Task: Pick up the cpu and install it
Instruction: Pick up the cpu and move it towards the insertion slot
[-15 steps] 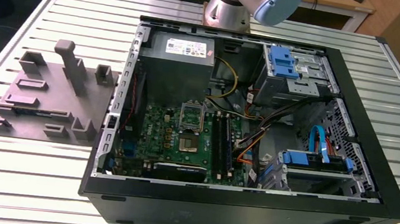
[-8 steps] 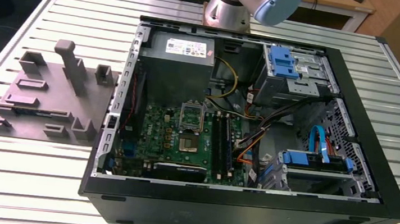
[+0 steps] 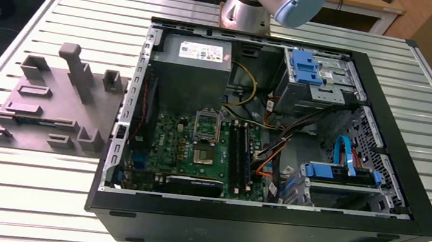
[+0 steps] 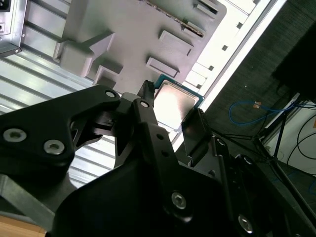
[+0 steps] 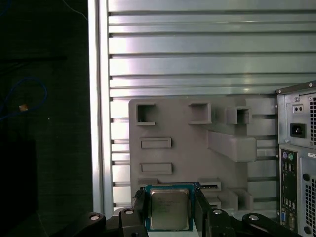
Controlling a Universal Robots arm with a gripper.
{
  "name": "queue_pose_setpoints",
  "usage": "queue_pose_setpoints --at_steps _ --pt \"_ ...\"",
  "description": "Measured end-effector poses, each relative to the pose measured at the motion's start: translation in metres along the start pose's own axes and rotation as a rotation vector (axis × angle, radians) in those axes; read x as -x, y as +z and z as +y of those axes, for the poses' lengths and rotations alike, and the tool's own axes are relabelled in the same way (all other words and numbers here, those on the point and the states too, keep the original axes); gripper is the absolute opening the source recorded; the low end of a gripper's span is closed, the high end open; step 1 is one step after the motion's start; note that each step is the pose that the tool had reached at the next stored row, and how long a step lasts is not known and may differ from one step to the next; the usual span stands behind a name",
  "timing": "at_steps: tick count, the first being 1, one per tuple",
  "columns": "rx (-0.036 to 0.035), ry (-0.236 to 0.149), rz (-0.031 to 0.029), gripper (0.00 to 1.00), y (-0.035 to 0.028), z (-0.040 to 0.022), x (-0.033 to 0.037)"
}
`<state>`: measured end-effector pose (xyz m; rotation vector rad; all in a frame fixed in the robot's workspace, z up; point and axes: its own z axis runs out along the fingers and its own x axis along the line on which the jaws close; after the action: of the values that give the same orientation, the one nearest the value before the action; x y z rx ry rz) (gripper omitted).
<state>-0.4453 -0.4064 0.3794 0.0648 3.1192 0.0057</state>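
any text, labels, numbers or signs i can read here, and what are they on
None can be read.
cpu lid: faint print, too blurred to read.
white label on the grey box: print too small to read.

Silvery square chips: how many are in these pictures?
1. The cpu sits clamped in the gripper, seen in both wrist views, with the grey tray beyond it. Others may be hidden inside the computer case.
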Motion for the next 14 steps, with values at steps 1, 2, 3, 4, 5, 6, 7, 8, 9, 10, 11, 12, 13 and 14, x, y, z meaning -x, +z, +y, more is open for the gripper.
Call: queue_pose_setpoints --at_steps 1,2,3,4,5,6,7,8,9,10,11,12,13,14 --pt "0.0000 0.000 0.0000 0.47 0.0000 0.0000 0.0000" --pt "0.0001 0.000 -0.0001 0.47 0.0000 0.0000 0.0000" --pt "0.0001 0.000 -0.0001 0.47 0.0000 0.0000 0.0001" --pt "0.0001 0.000 -0.0001 0.47 -0.0002 0.0000 0.0001" --pt "0.0001 0.000 0.0000 0.47 -0.0005 0.0000 0.0001" --pt "0.0000 0.000 0.0001 0.47 -0.0010 0.0000 0.0001" --pt "0.0000 0.000 0.0000 0.47 -0.0016 0.0000 0.0001" --pt "0.0000 0.000 0.0000 0.47 -0.0022 0.0000 0.0001" --pt "0.0001 0.000 -0.0001 0.47 -0.0029 0.0000 0.0001" --pt "0.0000 0.000 0.0000 0.47 -0.0037 0.0000 0.0001" --pt "0.0000 0.000 0.0000 0.47 -0.0045 0.0000 0.0002" --pt "0.0001 0.000 -0.0001 0.47 -0.0051 0.0000 0.0002" --pt "0.0001 0.000 -0.0002 0.47 -0.0056 0.0000 0.0002" --pt "0.0001 0.000 -0.0002 0.47 -0.0057 0.0000 0.0002"
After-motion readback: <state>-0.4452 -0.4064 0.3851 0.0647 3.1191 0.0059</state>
